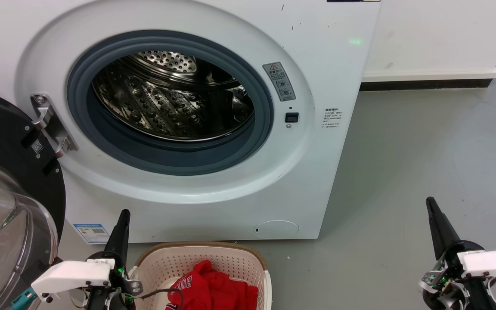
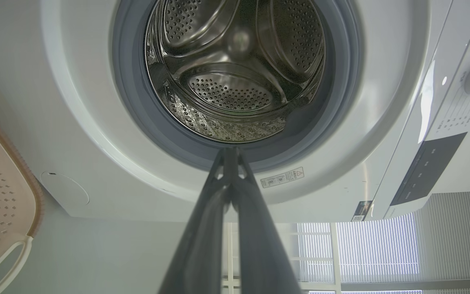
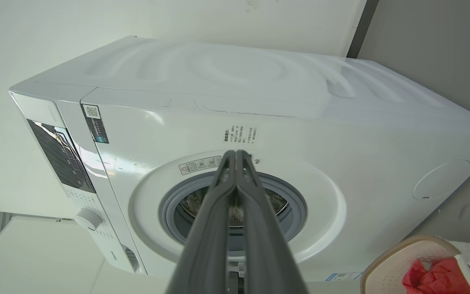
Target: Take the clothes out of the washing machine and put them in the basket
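Note:
The white washing machine (image 1: 213,181) stands in front of me with its porthole door (image 1: 2,206) swung open to the left. Its steel drum (image 1: 175,99) shows bare metal and no fabric. The red clothes (image 1: 211,288) lie bunched in the cream basket (image 1: 230,258) on the floor below the machine's front. My left gripper (image 1: 123,215) is shut with nothing in it, just left of the basket. My right gripper (image 1: 429,202) is shut and empty, low at the right over the floor. The drum (image 2: 235,73) and the machine (image 3: 259,122) also show in the wrist views.
Grey floor (image 1: 424,155) stretches to the right of the machine, up to a white wall (image 1: 437,38) with a dark baseboard. The open door's glass bowl bulges out at the far left, close to my left arm.

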### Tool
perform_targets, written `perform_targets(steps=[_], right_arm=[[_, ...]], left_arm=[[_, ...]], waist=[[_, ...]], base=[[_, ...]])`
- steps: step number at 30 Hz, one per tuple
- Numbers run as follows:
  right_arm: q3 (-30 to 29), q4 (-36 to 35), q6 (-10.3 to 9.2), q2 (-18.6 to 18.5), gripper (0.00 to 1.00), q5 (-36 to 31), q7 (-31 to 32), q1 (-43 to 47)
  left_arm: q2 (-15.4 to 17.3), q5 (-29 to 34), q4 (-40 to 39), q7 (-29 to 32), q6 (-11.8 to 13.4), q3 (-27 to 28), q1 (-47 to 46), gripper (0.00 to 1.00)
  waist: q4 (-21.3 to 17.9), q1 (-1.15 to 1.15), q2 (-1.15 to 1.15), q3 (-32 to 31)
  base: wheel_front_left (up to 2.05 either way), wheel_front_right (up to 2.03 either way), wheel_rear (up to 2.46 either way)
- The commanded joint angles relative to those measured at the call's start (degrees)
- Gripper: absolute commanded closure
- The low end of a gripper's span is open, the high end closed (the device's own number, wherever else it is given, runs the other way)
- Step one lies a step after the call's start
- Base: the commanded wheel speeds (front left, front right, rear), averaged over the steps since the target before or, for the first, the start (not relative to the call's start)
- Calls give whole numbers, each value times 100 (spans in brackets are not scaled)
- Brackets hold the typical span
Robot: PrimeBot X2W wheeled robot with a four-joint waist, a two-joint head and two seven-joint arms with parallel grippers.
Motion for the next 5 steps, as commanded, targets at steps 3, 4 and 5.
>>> perform_targets(steps=[3,4,5], right_arm=[[-38,32,-1,11,100,211,64,-126],[-44,37,-2,12,100,250,80,-135],[-50,42,-2,14,100,290,87,-144]], left_arm=[[1,-207,21,63,-56,35,-109,100],[1,-250,25,68,-63,37,-115,100],[1,-290,30,76,-62,42,-122,100]], waist=[[5,0,0,5],[6,0,0,6],[8,0,0,8]], base=[[0,0,0],[0,0,0],[0,0,0]])
